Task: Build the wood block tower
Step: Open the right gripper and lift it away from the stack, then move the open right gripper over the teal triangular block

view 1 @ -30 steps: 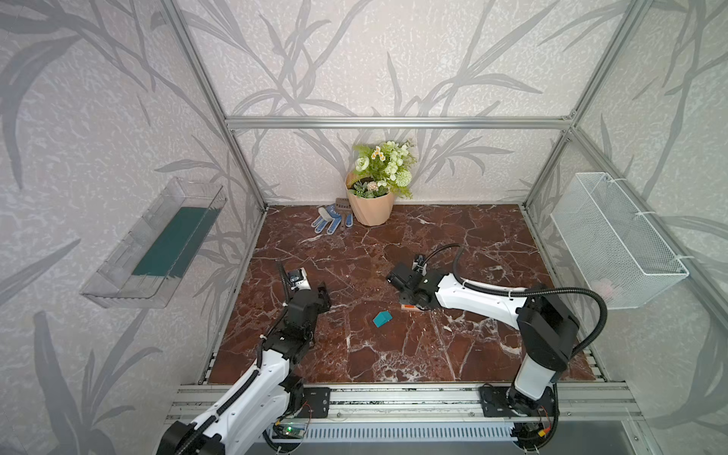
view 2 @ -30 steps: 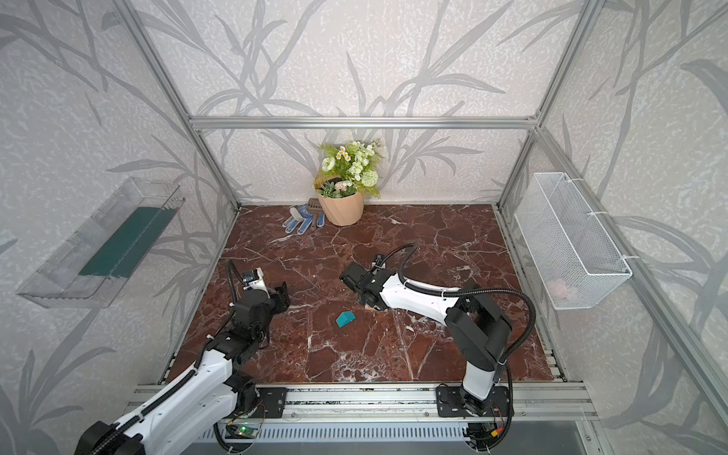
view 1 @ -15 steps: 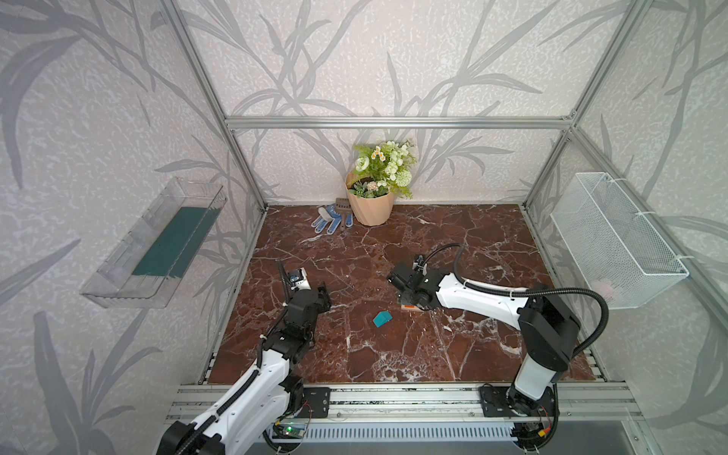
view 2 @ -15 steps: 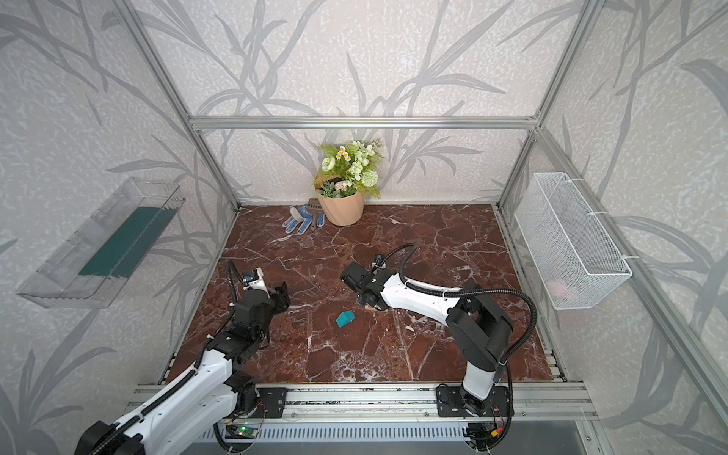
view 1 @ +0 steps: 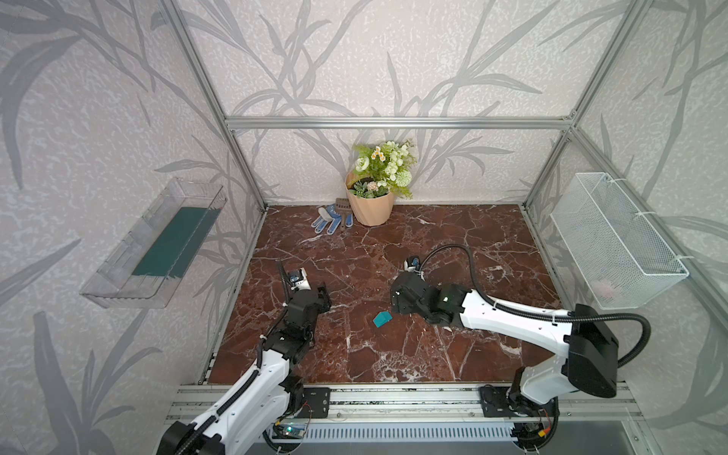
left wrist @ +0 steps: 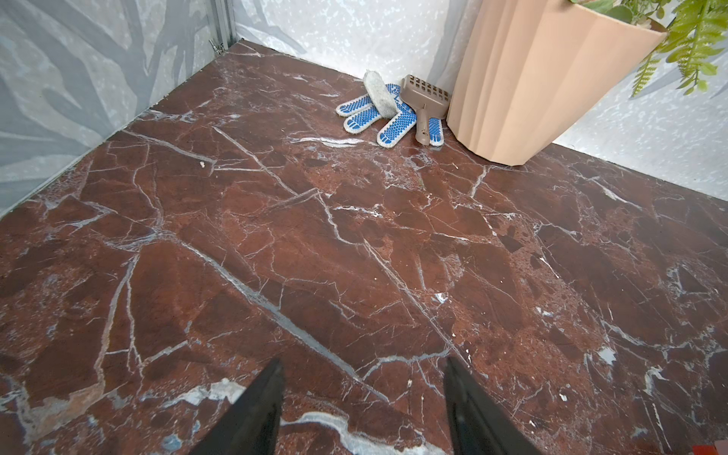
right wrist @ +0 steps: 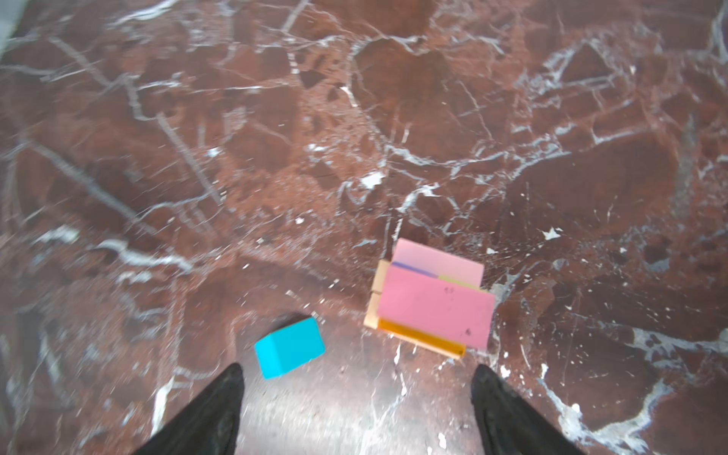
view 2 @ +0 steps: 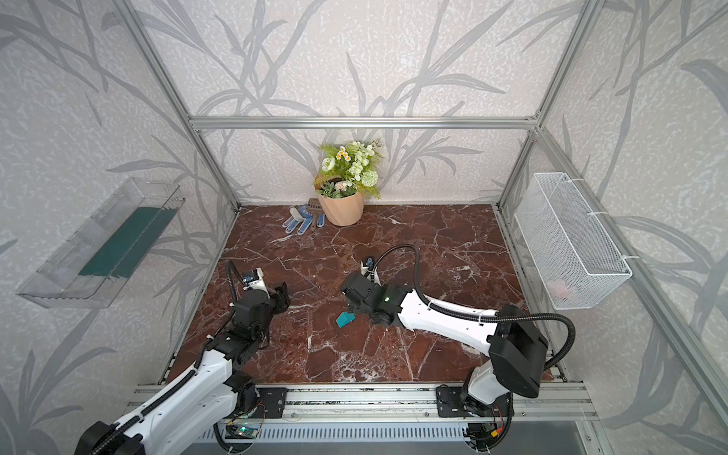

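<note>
Just ahead of the spread, empty right jaws, the teal block [right wrist: 289, 346] lies near the tower [right wrist: 433, 303]; likely next: pinch it and cap the tower. Left jaws are spread too.

A small teal block [view 1: 382, 319] lies alone, just below the middle of the frame in both top views. In the right wrist view a low tower [right wrist: 429, 291] stands near it, not touching. Two pink blocks [right wrist: 437, 307] lie flat on top, with tan wood [right wrist: 372, 307] and an orange block [right wrist: 417, 335] peeking out underneath.
</note>
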Available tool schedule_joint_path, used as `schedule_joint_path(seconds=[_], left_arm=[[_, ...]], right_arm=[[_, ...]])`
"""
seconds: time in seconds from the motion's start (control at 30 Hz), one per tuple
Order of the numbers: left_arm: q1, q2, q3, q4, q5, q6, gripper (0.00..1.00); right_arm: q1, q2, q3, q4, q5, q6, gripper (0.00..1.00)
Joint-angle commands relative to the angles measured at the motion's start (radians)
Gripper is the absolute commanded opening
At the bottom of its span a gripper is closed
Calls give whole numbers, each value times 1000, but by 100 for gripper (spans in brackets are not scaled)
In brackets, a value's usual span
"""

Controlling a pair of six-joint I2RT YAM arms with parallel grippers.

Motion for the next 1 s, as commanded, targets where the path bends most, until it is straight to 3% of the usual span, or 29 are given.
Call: schedule_joint_path(seconds=[0.0,0.17,0.33,0.57,0.8,0.97], left_arm=[[1,1,-9,10,-13,-3,65],[1,1,-8,10,-17,-3,64],[1,-2,-10,8,-19,-4,64],[1,4,-7,10,-15,-2,64],[1,-3,-10,8,-18,-4,64],[1,0,-9,10,-14,-3,64]], right_arm=[[71,-76,-46,28,72,-68,89],[152,-99,-121,75,51,-3,87],[209,9,-102,125,47,38,84],[208,144,-40,102,40,0,68],[157,264,-51,137,-48,-33,53],[126,357,1,125,-81,-56,49]])
